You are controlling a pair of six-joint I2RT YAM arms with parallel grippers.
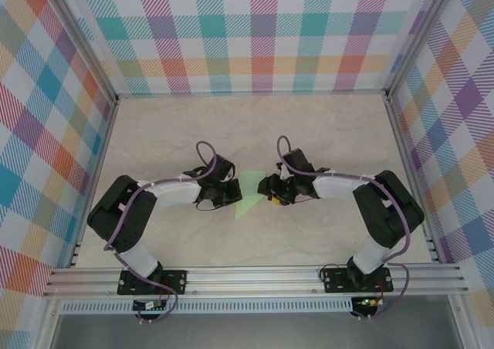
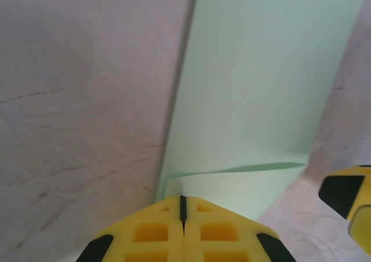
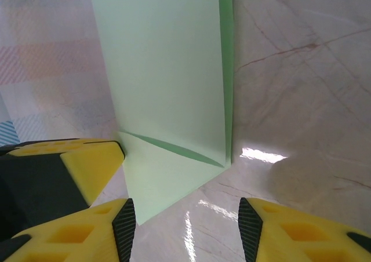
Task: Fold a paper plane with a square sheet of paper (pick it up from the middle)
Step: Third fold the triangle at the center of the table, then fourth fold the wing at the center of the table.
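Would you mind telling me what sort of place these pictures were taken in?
Probably a lab robot cell: plaid backdrop walls enclose a pale tabletop, and an aluminium rail carries the left arm and right arm.

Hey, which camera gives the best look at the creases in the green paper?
Right wrist view: the paper is close up, its folded side edge and diagonal corner crease sharply shadowed. The left wrist view shows it large with one faint crease; the top view, a small green sliver.
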